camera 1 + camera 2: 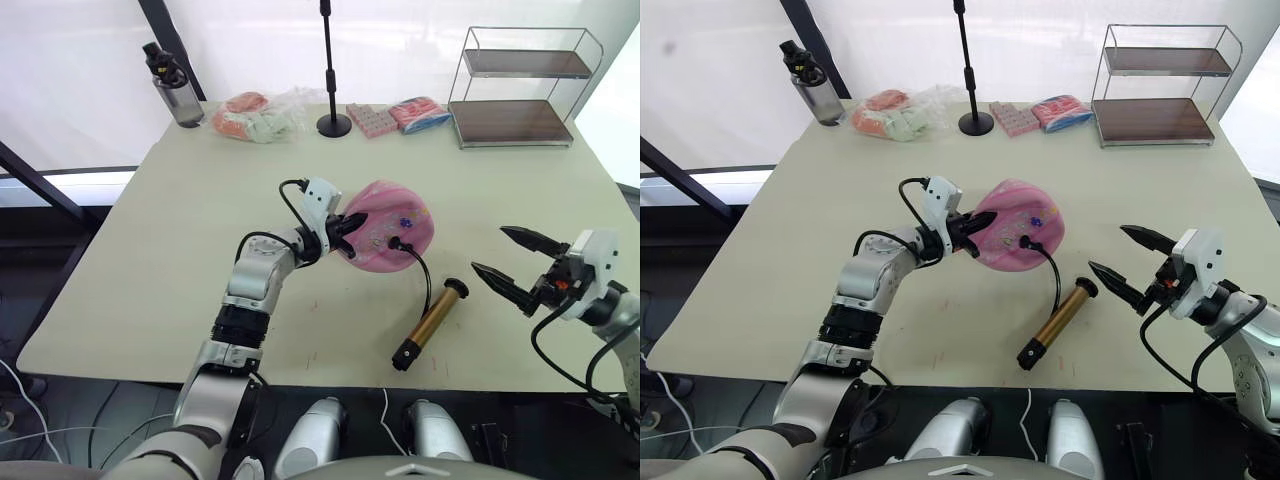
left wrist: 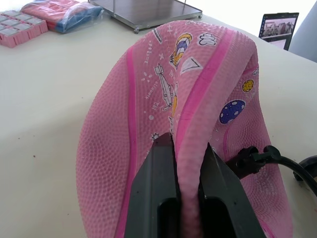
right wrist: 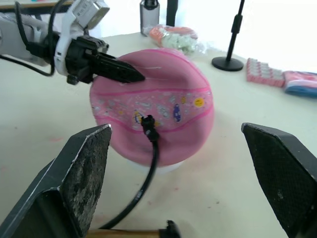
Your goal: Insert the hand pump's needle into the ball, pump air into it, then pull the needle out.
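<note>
From the head camera's left eye, the ball (image 1: 385, 227) sits near the middle of the table (image 1: 180, 220), slack and folded, resting on a small pale stand. The left gripper (image 1: 345, 228) pinches a fold of its skin on the robot's left side. A black fitting (image 1: 397, 243) is seated in the ball's face, so the needle appears to be in already, though the pin itself is hidden. The hose (image 1: 426, 278) runs from it down to the pump (image 1: 430, 323), which lies flat on the table, untouched. The right gripper (image 1: 512, 262) hangs open, near the pump's handle end but apart from it. The pumping step looks to be next: the right gripper would need to come across to the knob and take hold without tugging the hose out.

The right eye gives the same layout; the pump's black knob (image 1: 1084, 287) points toward the open right gripper.

In the left wrist view, the two fingers (image 2: 158, 188) clamp a ridge of pink rubber between them. Printed on the ball are a rocket, a planet, stars and some scribbled writing too small to read.

The right wrist view looks between its spread fingers (image 3: 79, 183) at the ball, with the fitting plugged into the printed band. No brand or label is legible.
</note>
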You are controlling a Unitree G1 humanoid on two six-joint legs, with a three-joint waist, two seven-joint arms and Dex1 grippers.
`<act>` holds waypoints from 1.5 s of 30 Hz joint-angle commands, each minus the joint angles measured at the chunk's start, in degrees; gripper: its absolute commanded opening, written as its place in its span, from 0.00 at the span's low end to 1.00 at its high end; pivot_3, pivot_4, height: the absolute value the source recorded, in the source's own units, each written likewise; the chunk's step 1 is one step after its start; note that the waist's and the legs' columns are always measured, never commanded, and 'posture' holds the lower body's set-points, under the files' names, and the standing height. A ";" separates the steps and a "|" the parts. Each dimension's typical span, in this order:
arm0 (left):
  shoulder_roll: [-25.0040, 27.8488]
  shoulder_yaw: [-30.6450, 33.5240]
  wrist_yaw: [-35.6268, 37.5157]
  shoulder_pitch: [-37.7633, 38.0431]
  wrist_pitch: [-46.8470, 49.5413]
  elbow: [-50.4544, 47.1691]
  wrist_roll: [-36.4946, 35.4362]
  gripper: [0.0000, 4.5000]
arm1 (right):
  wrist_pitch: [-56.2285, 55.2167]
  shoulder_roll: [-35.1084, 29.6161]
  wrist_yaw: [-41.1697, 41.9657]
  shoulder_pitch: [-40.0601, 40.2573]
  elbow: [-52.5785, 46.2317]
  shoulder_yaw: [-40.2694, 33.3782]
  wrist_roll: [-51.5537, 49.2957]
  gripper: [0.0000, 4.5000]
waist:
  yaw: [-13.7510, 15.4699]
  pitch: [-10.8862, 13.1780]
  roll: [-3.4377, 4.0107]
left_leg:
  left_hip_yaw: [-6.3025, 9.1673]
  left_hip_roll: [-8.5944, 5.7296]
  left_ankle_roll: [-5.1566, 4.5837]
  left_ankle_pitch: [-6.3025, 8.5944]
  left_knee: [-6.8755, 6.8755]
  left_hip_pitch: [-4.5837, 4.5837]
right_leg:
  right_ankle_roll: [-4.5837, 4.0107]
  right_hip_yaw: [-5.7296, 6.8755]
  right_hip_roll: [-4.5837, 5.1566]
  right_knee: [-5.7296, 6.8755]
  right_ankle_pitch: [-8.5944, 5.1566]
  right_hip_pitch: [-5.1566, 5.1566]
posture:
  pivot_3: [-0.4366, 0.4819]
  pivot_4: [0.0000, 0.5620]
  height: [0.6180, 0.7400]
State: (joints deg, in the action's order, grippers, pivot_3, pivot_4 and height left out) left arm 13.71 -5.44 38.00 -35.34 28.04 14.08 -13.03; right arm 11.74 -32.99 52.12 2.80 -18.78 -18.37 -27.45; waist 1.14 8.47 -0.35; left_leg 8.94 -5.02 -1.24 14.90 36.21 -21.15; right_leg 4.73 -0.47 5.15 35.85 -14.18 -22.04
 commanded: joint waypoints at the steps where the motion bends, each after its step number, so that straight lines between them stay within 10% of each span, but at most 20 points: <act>1: 0.69 -3.49 0.33 2.05 1.88 3.57 2.84 0.00 | -4.46 0.68 0.68 0.66 -0.11 0.01 -0.21 0.99 | -0.01 0.00 0.00 | 0.00 0.00 0.00 0.00 0.00 0.00 | 0.00 0.00 0.00 0.00 0.00 0.00 | 0.48 0.27 1.00; 14: 2.66 -5.89 9.10 -4.15 -8.24 15.02 5.74 0.00 | -7.41 0.04 3.28 2.63 -0.02 0.43 -2.93 0.99 | 0.57 0.00 0.01 | -0.01 0.00 -0.01 -0.01 0.05 0.01 | -0.01 0.00 -0.01 0.03 0.01 0.02 | 0.48 0.27 1.00; 31: 3.24 -8.39 24.09 -25.29 -39.08 54.67 16.06 0.00 | -9.77 0.91 2.46 3.68 0.17 1.07 -3.22 0.99 | 1.01 0.20 -0.30 | -0.07 -0.02 -0.05 -0.02 0.08 -0.04 | -0.01 -0.01 -0.05 0.04 0.01 -0.02 | 0.48 0.27 1.00; 44: 1.79 -5.51 26.48 -28.42 -41.76 58.37 17.29 0.00 | -11.16 0.67 3.13 4.64 0.28 1.24 -3.27 0.99 | 1.01 0.23 -0.36 | -0.06 -0.04 -0.06 -0.03 0.15 -0.05 | 0.01 0.01 -0.08 0.08 0.02 0.00 | 0.48 0.27 1.00; 45: 1.94 -5.23 26.87 -28.28 -42.01 58.14 17.31 0.17 | -11.23 0.73 3.15 4.66 0.27 1.42 -3.21 1.00 | 1.01 0.23 -0.36 | -0.06 -0.04 -0.06 -0.03 0.15 -0.05 | 0.01 0.01 -0.08 0.09 0.02 0.00 | 0.48 0.27 1.00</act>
State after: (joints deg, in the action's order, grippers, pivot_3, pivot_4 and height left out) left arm 16.35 -9.37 63.88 -65.29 -14.57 70.48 2.09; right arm 1.78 -32.16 54.94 7.46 -17.40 -16.60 -29.72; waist 2.15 8.70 -0.70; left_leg 8.89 -5.06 -1.30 14.87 36.36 -21.20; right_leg 4.75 -0.46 5.07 35.94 -14.16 -22.04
